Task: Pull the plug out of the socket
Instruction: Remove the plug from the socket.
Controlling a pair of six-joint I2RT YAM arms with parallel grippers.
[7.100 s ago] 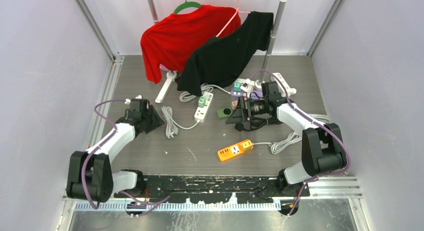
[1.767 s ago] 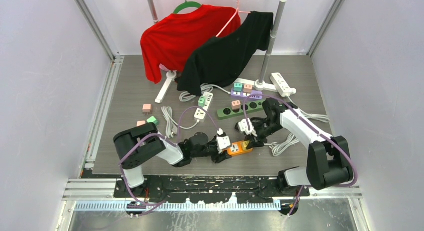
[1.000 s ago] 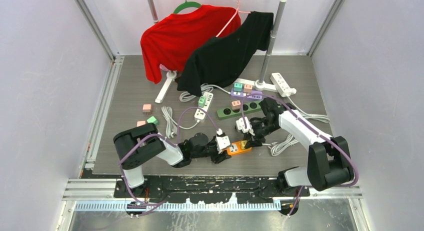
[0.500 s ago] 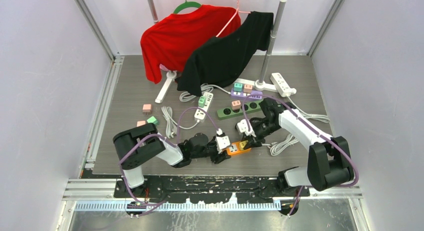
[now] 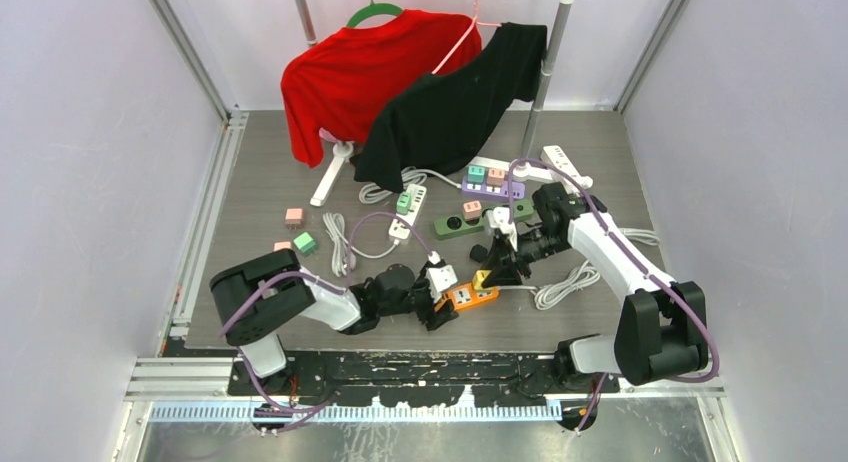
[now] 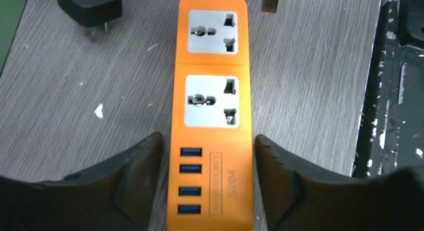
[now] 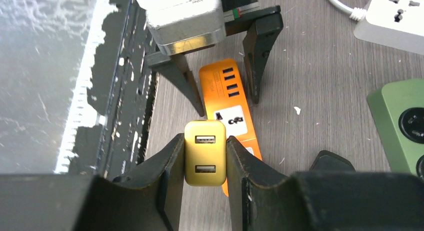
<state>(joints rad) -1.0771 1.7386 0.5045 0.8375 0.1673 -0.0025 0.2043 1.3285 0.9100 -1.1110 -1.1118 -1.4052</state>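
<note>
Yellow two-port USB charger plug [image 7: 205,160] sits pinched between the black fingers of my right gripper [image 7: 205,140], which is clamped on the plug's two flat sides with its ports facing the wrist camera. The plug is clear of the socket, held in the air just above the end of the orange plastic power strip [image 6: 211,116] that lies farthest from my left gripper [image 6: 209,139]; in the left wrist view one brass prong of it pokes in at the top edge, beyond the strip.

My left gripper straddles the strip's USB end, jaws parted, one finger standing just off each long side; whether either pad touches the orange casing I cannot tell. Directly ahead of that gripper the strip's two white sockets face up, then four blue USB ports between the fingers.

Beyond and to the right of my left gripper a black plug adapter [image 6: 92,8] rests on the grey wood-grain tabletop [image 6: 310,91]. Beyond my right gripper lies a green power strip [image 7: 405,121], and farther beyond it a white power strip [image 7: 395,18]. Well beyond both grippers a red shirt [image 5: 350,77] and a black shirt [image 5: 450,112] hang from a rack.
</note>
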